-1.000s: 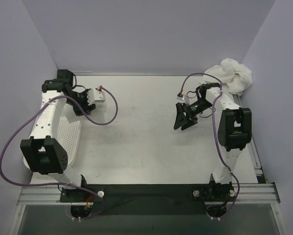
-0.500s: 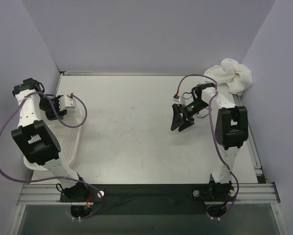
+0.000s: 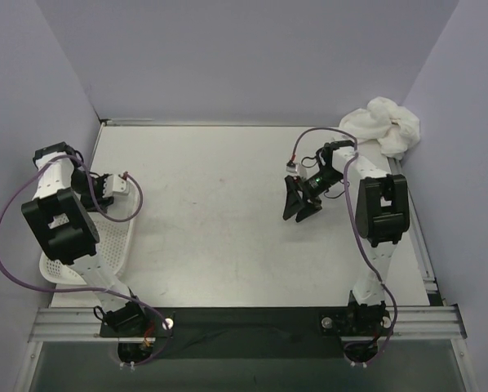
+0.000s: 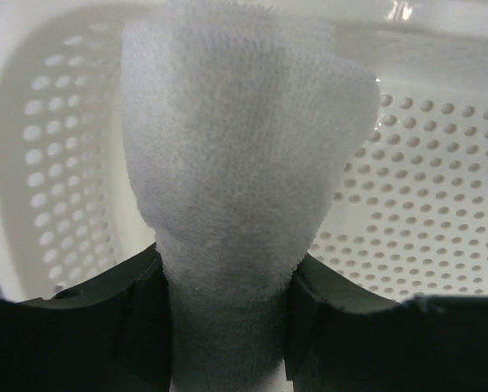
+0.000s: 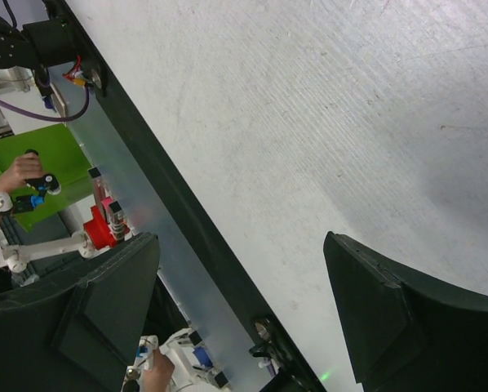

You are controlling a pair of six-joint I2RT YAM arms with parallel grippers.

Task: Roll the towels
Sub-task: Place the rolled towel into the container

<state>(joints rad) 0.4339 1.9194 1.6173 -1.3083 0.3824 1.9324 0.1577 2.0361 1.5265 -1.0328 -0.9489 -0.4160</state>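
Note:
A rolled white towel (image 4: pixel 236 147) is clamped between the black fingers of my left gripper (image 4: pixel 225 269), which is shut on it. The roll hangs inside the white perforated basket (image 4: pixel 423 204). From above, the left gripper (image 3: pixel 91 194) is over the far end of the basket (image 3: pixel 113 241) at the table's left edge, and the roll is hidden under the arm. More towels (image 3: pixel 386 124) lie crumpled in a heap at the back right corner. My right gripper (image 3: pixel 301 204) hovers open over bare table right of centre, its jaws wide with nothing between them (image 5: pixel 240 245).
Purple walls close in the table on the left, back and right. The purple cable (image 3: pixel 130 196) of the left arm loops over the basket's far end. A black rail (image 3: pixel 244 320) with both arm bases runs along the near edge.
The left arm has swung from the back left of the table out to the left edge and brought the rolled towel down into the basket. The right gripper has drifted slightly left.

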